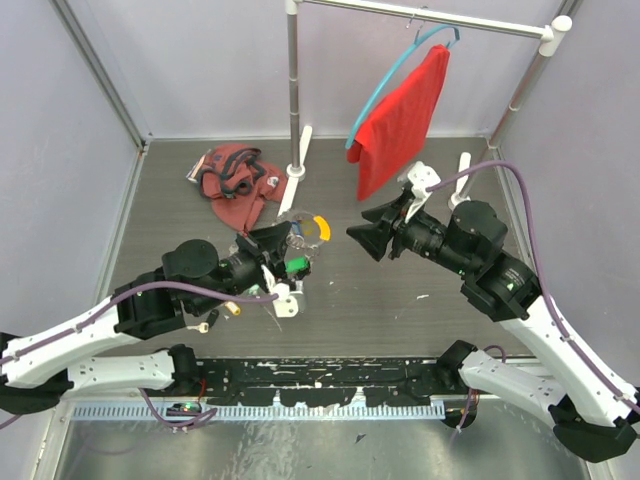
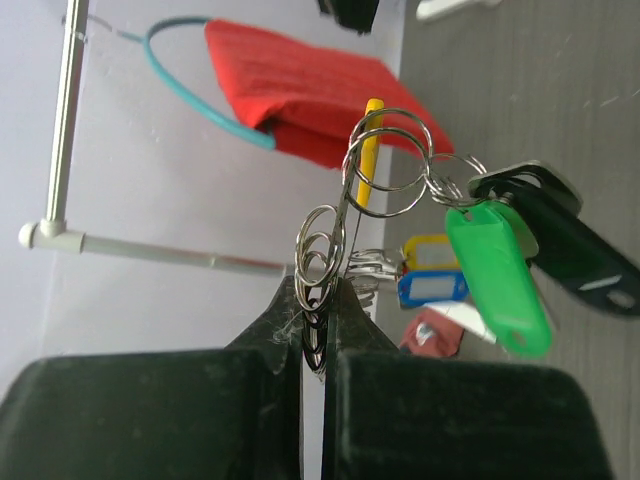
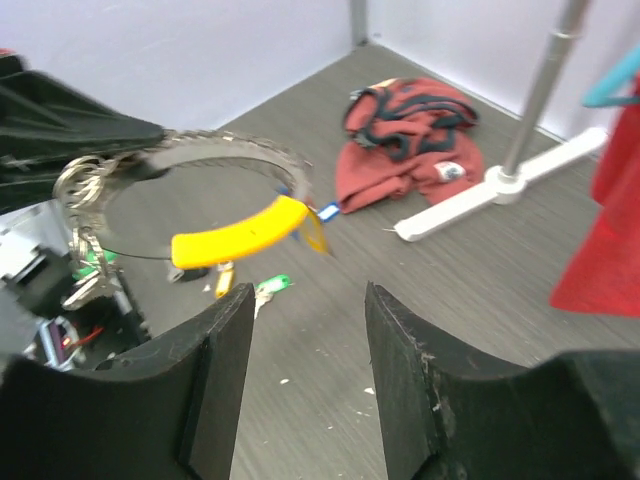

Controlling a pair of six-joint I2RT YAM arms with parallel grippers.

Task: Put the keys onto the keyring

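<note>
My left gripper (image 1: pixel 283 250) is shut on the keyring (image 2: pixel 385 165), a thin wire loop with a yellow sleeve (image 1: pixel 319 228), pinched at its small silver rings (image 2: pixel 319 255). A green-tagged key (image 2: pixel 497 272) and a black-headed key (image 2: pixel 560 235) hang from the ring. In the right wrist view the ring (image 3: pixel 238 232) is held up ahead of my right gripper (image 3: pixel 305 340), which is open and empty. It shows in the top view (image 1: pixel 366 238) just right of the ring. Loose keys lie on the table: green (image 3: pixel 272 287), yellow (image 3: pixel 222 280).
A crumpled red garment (image 1: pixel 236 180) lies at the back left. A clothes rack pole (image 1: pixel 293 90) with white feet (image 1: pixel 297 160) stands behind the ring. A red cloth on a teal hanger (image 1: pixel 403 120) hangs from the rail. Two more tagged keys (image 1: pixel 215 318) lie near my left arm.
</note>
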